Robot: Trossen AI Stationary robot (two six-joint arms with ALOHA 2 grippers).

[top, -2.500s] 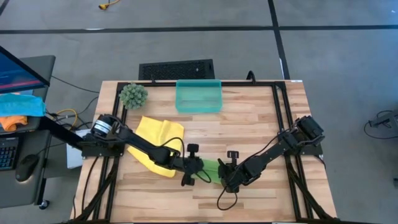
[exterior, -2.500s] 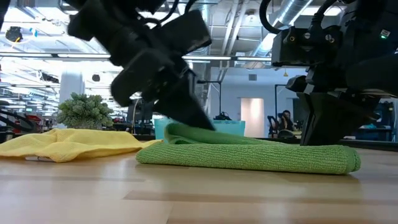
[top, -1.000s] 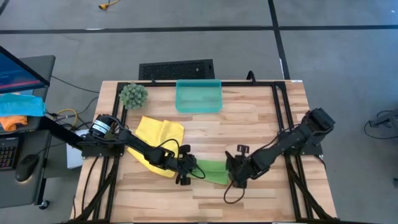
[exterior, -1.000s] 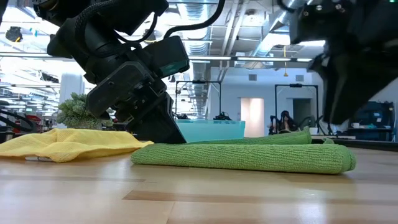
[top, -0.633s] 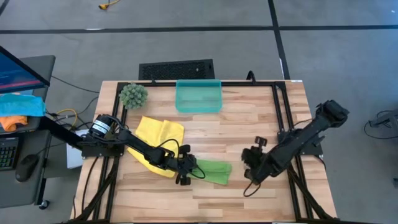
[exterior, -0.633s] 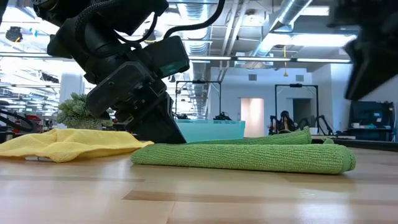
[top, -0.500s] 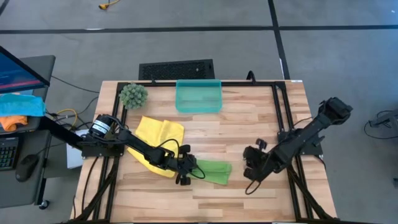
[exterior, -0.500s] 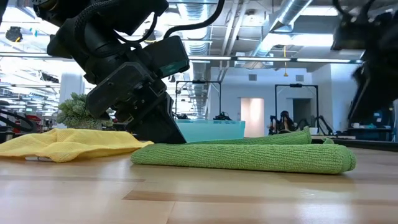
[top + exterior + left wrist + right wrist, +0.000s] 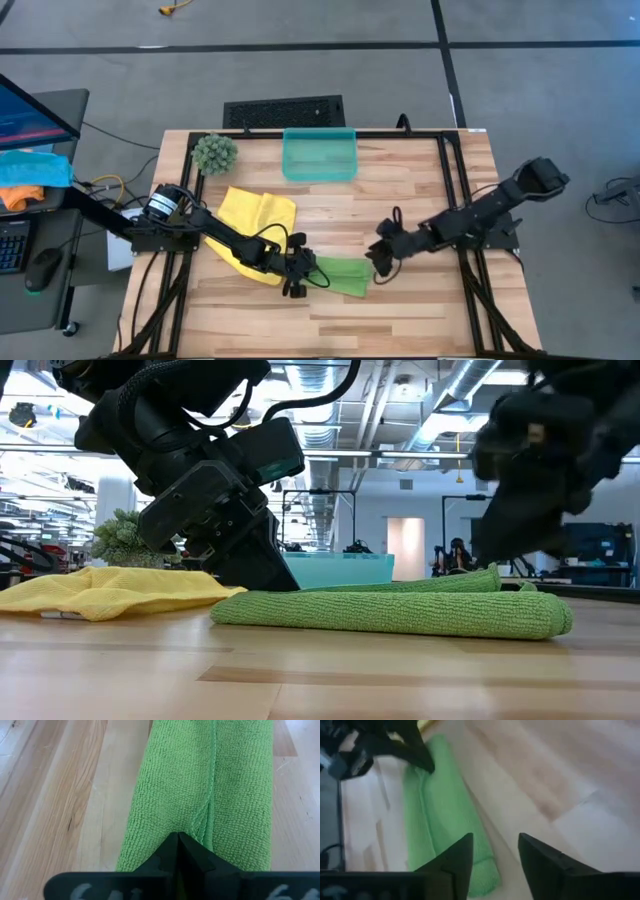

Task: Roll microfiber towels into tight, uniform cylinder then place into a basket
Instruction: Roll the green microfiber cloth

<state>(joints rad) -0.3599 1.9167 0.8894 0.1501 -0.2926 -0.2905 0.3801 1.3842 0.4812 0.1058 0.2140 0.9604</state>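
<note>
Left gripper (image 9: 299, 274) clamped tight on the near end of the green towel (image 9: 343, 275), likely anchoring the half-rolled strip at table centre-front. Right gripper (image 9: 378, 257) fingers spread, empty, poised over the far end. Basket (image 9: 319, 155) sits at the back edge, well apart

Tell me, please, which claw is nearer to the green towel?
Left. The left claw is pinched shut on one end of the green towel; the right claw hangs open just off its other end, not touching.
</note>
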